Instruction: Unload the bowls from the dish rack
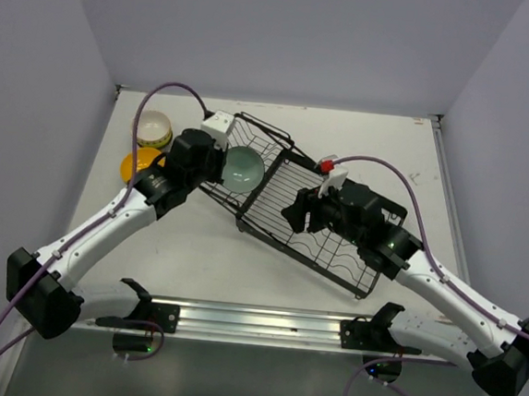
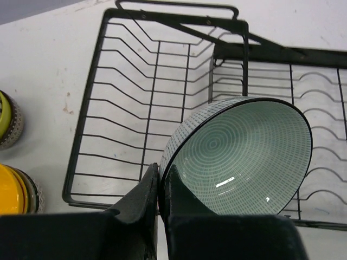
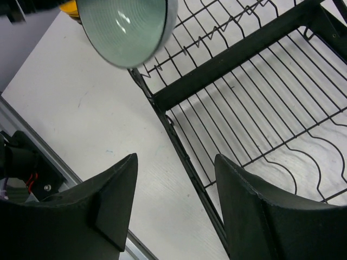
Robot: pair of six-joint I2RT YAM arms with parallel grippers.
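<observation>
The left gripper (image 2: pixel 161 183) is pressed together on the near rim of a pale teal round bowl (image 2: pixel 238 157), a glazed one with fine rings inside and a dark edge. One finger sits on the inside of the rim and the other on the outside, with barely a sliver between them. The bowl is tipped up on its side with its mouth towards the wrist. It is over the basket-like half of the large black wire dish rack (image 2: pixel 135 81), close to the bar where the two halves join. I cannot tell whether its underside touches the wires.

The right gripper (image 3: pixel 176 200) is spread wide and holds nothing. It hangs above the near edge of the rack's flat, wavy-wired half, and that edge wire, some of the grid wires and the white table (image 3: pixel 81 119) show between its fingers. Seen from above, the two grippers are well apart, with the rack's middle bar between them.

Behind the bowl rise the basket's raised side and its handle. To the left of the rack, two more bowls stand on the table just beside each other: a yellow-green round bowl (image 2: pixel 6 120) with a patterned outside, and an orange-yellow round bowl (image 2: pixel 13 190) nearer the arm. A broad stretch of white tabletop shows between the rack's near side and the arm bases
</observation>
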